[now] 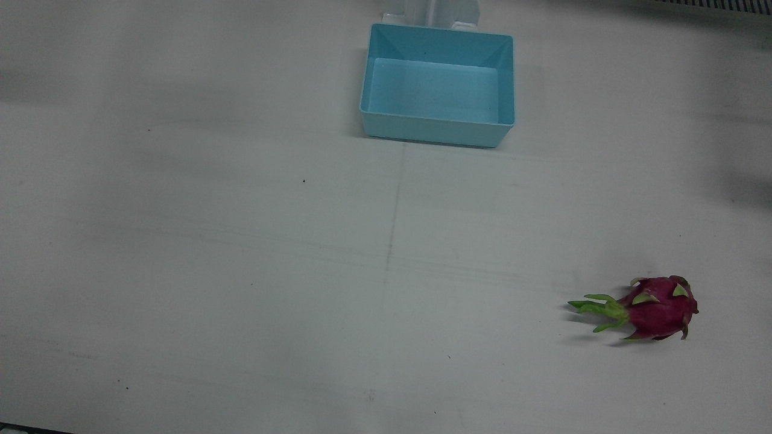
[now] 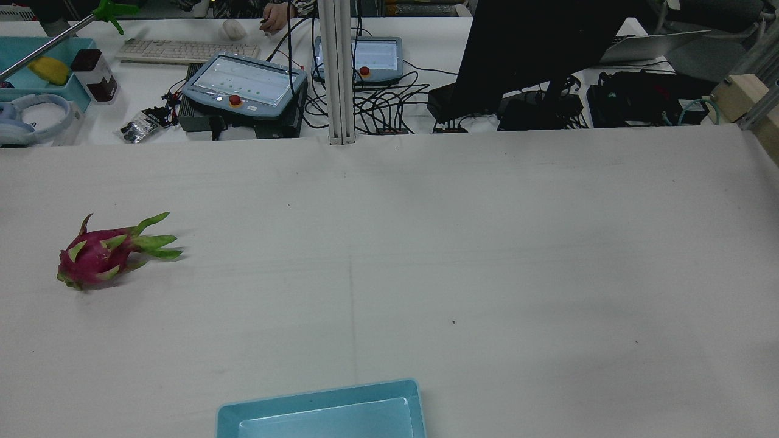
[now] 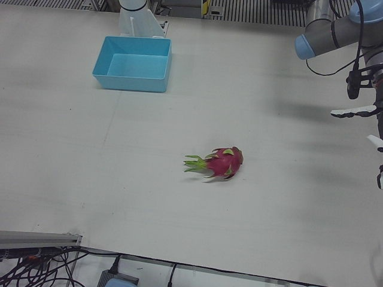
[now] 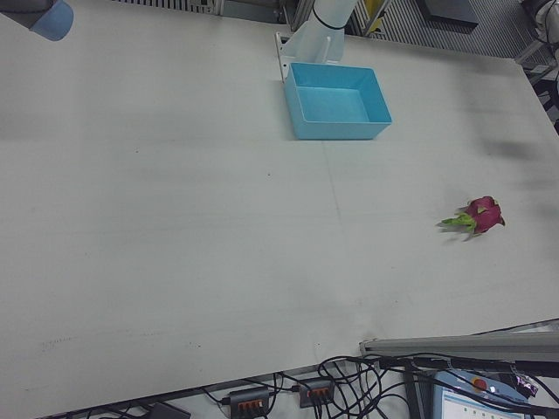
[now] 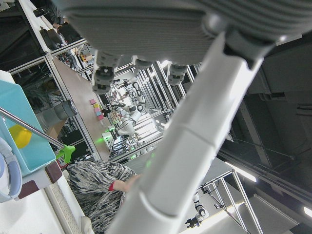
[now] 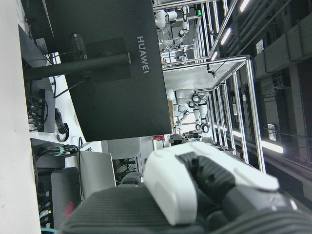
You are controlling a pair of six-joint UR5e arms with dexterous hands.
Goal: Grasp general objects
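One dragon fruit point(image 1: 654, 307) lies on its side on the robot's left half of the white table point(image 1: 241, 271), well apart from the empty blue bin point(image 1: 438, 84) by the pedestals, probably set out in the open so a hand can come down on it freely. The left hand point(image 3: 366, 119) hangs raised at the table's edge with fingers spread and holding nothing. Whether the right hand point(image 6: 204, 195) is spread or closed I cannot tell; beyond the table stand a dark monitor point(image 2: 535, 48), teach pendants point(image 2: 243, 85) and cables.

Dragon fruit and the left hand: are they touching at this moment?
Apart. The left-front view shows the dragon fruit lying alone mid-table, with bare table between it and the left hand raised at the view's right edge.
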